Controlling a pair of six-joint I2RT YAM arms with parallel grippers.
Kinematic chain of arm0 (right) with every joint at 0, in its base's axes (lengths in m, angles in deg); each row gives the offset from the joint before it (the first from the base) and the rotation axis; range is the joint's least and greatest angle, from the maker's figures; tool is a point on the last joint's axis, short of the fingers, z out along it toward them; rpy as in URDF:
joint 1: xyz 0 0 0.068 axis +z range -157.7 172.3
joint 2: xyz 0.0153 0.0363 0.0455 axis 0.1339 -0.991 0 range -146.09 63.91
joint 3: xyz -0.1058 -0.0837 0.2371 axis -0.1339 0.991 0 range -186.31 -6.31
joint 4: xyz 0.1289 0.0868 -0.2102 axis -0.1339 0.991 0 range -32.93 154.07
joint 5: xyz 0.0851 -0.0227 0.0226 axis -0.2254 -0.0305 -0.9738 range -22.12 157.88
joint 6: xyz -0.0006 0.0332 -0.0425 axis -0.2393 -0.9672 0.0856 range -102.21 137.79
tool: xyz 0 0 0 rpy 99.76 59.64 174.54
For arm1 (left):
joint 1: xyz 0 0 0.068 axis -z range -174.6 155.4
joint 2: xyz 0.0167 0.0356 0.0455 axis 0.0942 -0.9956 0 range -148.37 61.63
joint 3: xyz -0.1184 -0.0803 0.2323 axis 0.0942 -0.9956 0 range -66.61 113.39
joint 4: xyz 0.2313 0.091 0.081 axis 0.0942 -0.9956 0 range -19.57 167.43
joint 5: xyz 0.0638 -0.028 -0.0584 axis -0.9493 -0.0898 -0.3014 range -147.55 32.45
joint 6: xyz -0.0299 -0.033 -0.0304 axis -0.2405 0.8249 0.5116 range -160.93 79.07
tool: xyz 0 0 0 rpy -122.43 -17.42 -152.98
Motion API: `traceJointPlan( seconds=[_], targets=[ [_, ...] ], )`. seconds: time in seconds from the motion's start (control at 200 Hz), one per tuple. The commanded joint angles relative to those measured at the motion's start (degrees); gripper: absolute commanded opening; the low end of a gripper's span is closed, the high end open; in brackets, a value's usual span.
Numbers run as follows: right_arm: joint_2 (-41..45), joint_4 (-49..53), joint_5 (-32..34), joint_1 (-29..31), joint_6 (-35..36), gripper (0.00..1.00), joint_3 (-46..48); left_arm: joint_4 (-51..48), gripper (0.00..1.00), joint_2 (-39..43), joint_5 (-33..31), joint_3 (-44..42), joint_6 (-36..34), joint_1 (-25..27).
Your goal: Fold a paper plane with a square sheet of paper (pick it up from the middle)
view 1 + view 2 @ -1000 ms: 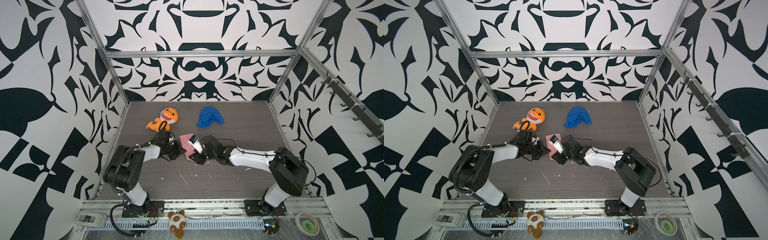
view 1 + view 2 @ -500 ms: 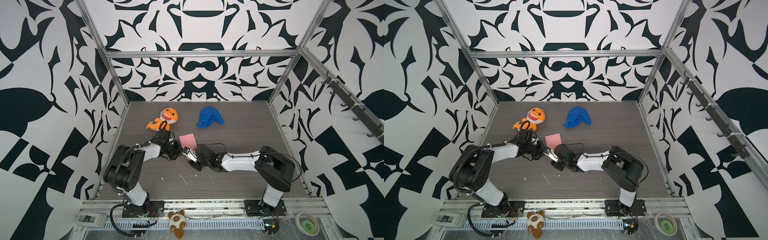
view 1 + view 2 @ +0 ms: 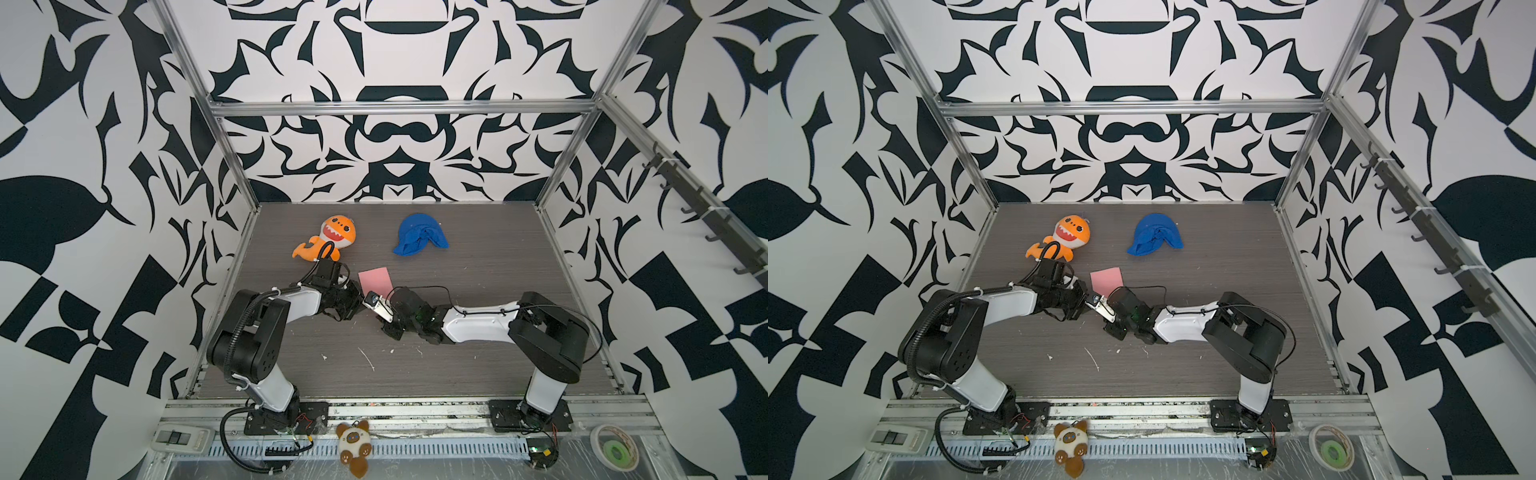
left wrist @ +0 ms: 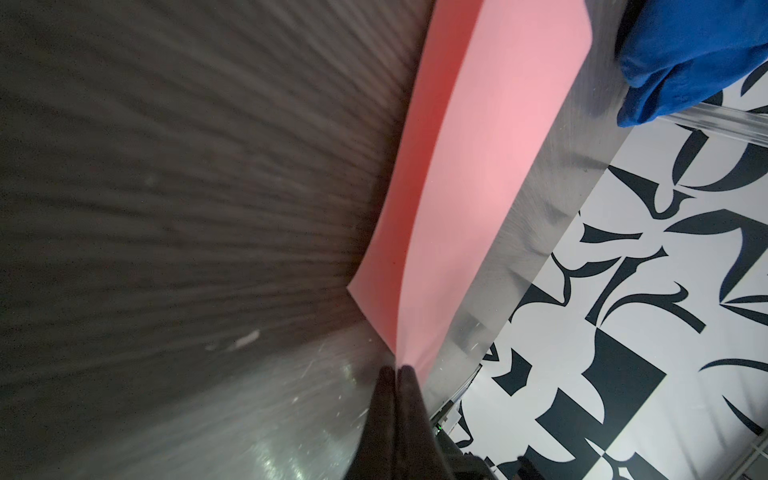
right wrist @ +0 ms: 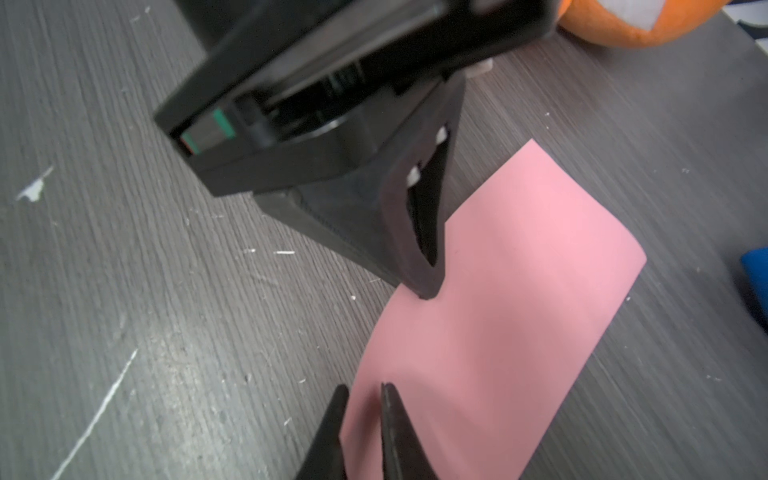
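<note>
Right gripper (image 5: 363, 388) closer; paper (image 3: 375, 279) edge hidden

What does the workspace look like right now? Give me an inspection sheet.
Surface: dark wood-grain table, white scuffs and specks.
Job's things: pink sheet, rectangular outline, near end curling up; not yet plane-shaped.
Clutter: orange shark plush and blue cloth at the far side, apart from the sheet.
Grippers: left gripper shut on the sheet's edge; right gripper jaws narrowly apart at its near edge.
Cables: black cables along both arms, none seen snagged.
Surroundings: patterned walls; small plush, tape roll at the front rail.
</note>
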Motion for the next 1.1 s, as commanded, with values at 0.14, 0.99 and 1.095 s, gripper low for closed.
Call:
traceJointPlan(
  seconds=[0.14,0.99,1.095],
  targets=[
    [3.4,-0.2,-3.6,0.2,-2.2,0.05,-1.0,-10.2,0.28,4.3,-3.1,3.4,-4.9,-2.0],
    [2.8,-0.4,-23.0,-2.6,-13.3,0.05,0.7,-17.0,0.12,-7.2,-11.8,13.7,-14.6,1.0],
    [2.1,-0.9,-23.3,-3.4,-14.2,0.05,0.6,-19.6,0.1,-8.6,-13.5,14.4,-15.7,1.5]
  ],
)
